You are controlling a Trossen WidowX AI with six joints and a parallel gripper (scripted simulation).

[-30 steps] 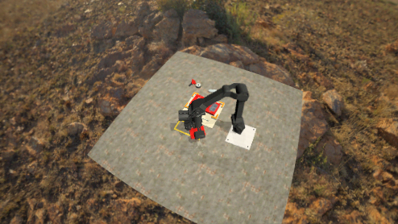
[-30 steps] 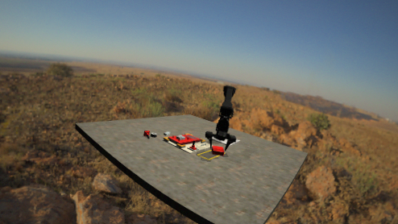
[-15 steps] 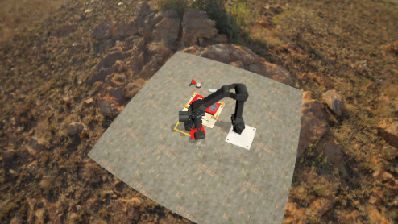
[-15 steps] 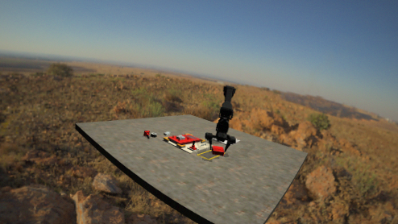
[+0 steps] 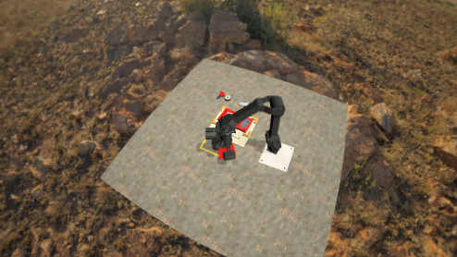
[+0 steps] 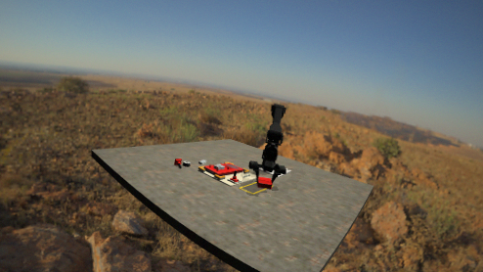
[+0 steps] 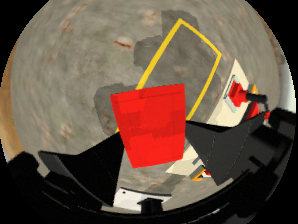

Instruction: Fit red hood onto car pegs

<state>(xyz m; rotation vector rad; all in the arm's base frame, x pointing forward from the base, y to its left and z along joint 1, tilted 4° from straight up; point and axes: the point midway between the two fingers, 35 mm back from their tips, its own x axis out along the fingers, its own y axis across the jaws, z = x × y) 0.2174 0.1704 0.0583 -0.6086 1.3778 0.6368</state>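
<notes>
The red hood point(image 5: 221, 153) point(image 6: 265, 183) point(image 7: 152, 125) is at the front corner of the yellow outline, flat roof towards the wrist camera. My gripper point(image 6: 265, 181) point(image 7: 152, 128) points down over it. In the wrist view its fingers meet the hood's left and right sides, so it looks shut on the hood. Whether the hood touches the table is hard to tell. The red chassis point(image 5: 226, 112) point(image 6: 236, 169) sits in its jig, with the grey engine block point(image 6: 219, 167) on it. The arm hides part of it in the top view. The pegs and corner holes are too small to tell.
The yellow outline point(image 5: 209, 151) point(image 7: 159, 55) lies beside the jig's cream board point(image 5: 239, 140). A small red part with a black rod point(image 7: 236, 94) stands on that board. Behind the chassis lie a red part point(image 5: 221, 94) point(image 6: 178, 161) and a wheel point(image 5: 228, 98). The arm stands on a white plate point(image 5: 279, 161).
</notes>
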